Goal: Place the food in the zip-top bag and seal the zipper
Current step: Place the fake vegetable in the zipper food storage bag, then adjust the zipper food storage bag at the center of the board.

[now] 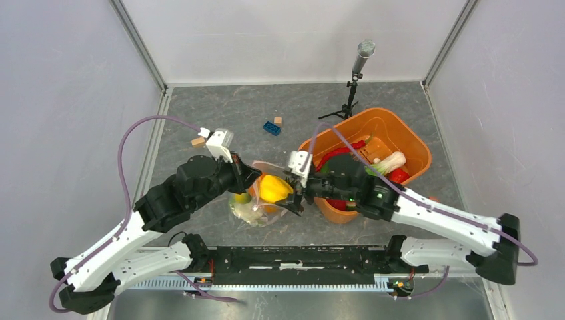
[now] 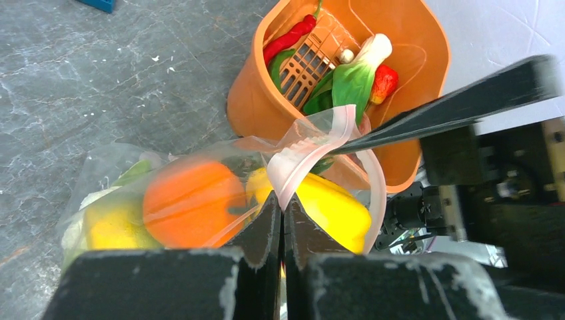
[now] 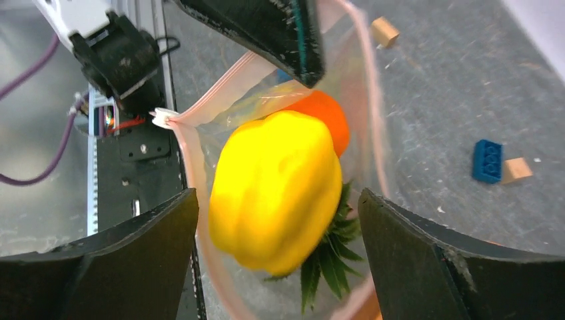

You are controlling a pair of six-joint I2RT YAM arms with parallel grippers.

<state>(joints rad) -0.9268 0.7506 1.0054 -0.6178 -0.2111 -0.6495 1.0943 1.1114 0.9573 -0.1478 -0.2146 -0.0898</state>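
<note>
Bag (image 1: 252, 213) hangs from your left claw over the grey table (image 1: 213, 110), between your two arms and just left of the orange basket (image 1: 416, 143). Its mouth is lifted and turned toward the basket.

Your left claw (image 2: 281, 217): fingers pressed together, clamped on the pink zipper (image 2: 313, 150) at the rim of the bag. The strip loops up out of the pinch.

Your right claw (image 3: 276, 200): fingers (image 3: 133, 260) wide apart, one on each side of the yellow pepper (image 3: 266, 167). A gap shows on both sides, so nothing is gripped.

The yellow pepper sits in the mouth of the bag, and the zipper curves round it in the right wrist view. The zipper is not sealed.

Deeper in the bag:
- an orange (image 2: 193, 200), touching the pepper
- spiky green leaves (image 3: 326, 263), under the pepper
- a yellowish piece (image 2: 110, 230) at the bottom, with something pale beside it. You cannot tell through the film what these are.

In the basket:
- a red chilli (image 2: 293, 33)
- a leafy green (image 2: 356, 73) with a white stalk
- a red piece (image 2: 385, 83)

Elsewhere on the table, well apart from the bag:
- a blue brick (image 1: 271, 128) with a tan block (image 1: 278, 121) just beside it
- a second tan block (image 1: 198, 141) near your left wrist
- a microphone (image 1: 363, 57) on a small stand, behind the basket
</note>
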